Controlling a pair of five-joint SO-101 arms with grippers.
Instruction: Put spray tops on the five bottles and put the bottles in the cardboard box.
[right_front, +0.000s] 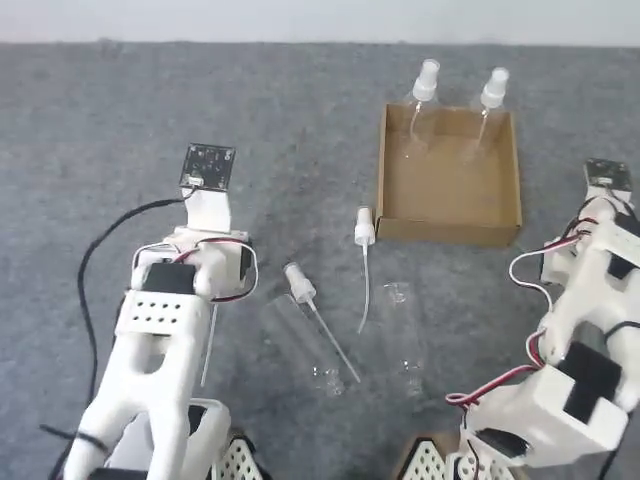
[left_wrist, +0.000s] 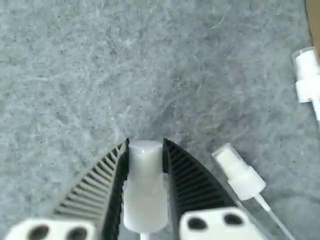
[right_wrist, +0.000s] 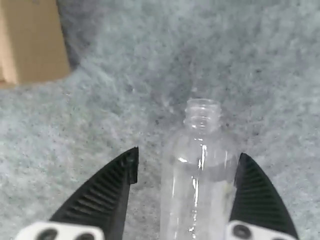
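White spray top (left_wrist: 144, 190) pinched by left gripper (left_wrist: 145, 143); right gripper (right_wrist: 188, 153) spread astride bottle (right_wrist: 200, 172), lower frame; likely capping step; next: grip bottle, align neck.

surface (left_wrist: 150, 60): grey felt-like cloth, fuzzy, matt | my left jaws and right jaws: black ribbed plastic, matt | spray top (left_wrist: 144, 185) in left jaws: white plastic, smooth, dull sheen | bottle (right_wrist: 200, 170) between right jaws: clear plastic, glossy | cardboard box (right_front: 448, 232): brown paperboard, matt | my arm shells (right_front: 160, 340): white plastic, smooth
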